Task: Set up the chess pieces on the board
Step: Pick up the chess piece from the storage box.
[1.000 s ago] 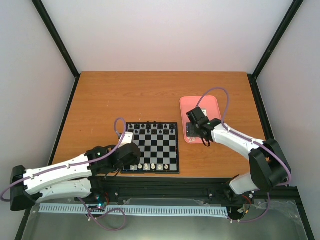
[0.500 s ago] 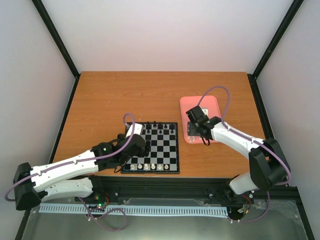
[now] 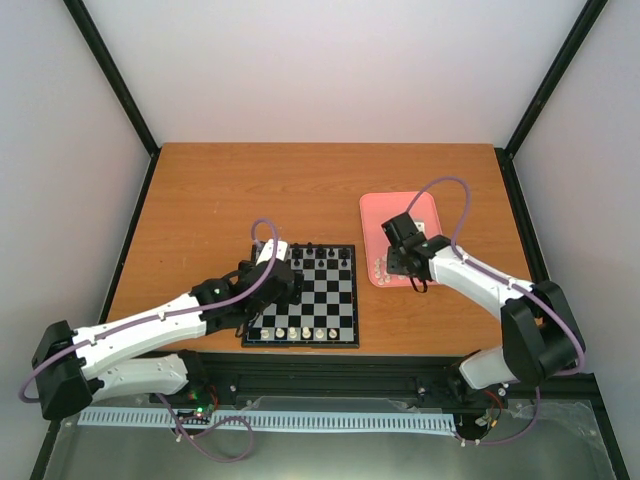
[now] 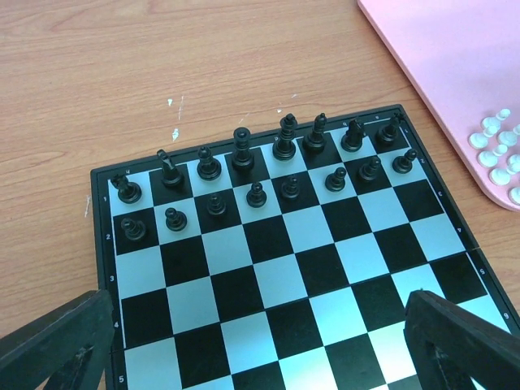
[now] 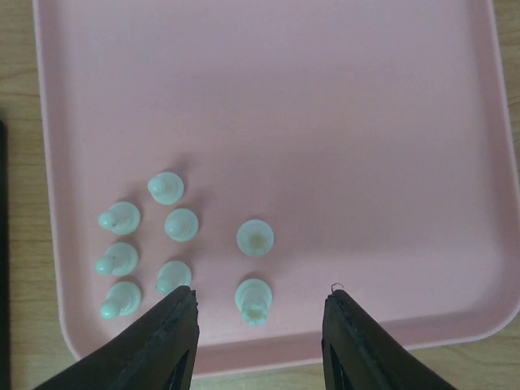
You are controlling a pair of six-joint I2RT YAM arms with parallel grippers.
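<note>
The board (image 3: 330,300) lies at the middle of the table's near edge. Black figures fill its two far rows (image 4: 284,146), and several cream-white chess pieces (image 3: 306,332) stand along its near row. More white chess pieces (image 5: 180,224) stand in the near-left part of the pink tray (image 5: 325,97). My left gripper (image 4: 260,353) hovers wide open above the board's bare middle squares (image 4: 276,276), holding nothing. My right gripper (image 5: 260,317) is low over the tray, its jaws apart on either side of one white piece (image 5: 254,299) without touching it.
The pink tray (image 3: 415,210) sits right of the board on the brown wooden table (image 3: 200,200). The tray's corner with white pieces (image 4: 497,150) shows at the right of the left wrist view. Black frame posts stand at the table's corners.
My left arm has swung from the board's near-left corner out over the board, and its jaws have opened wide. The right gripper's jaws have narrowed around a white piece in the tray.
</note>
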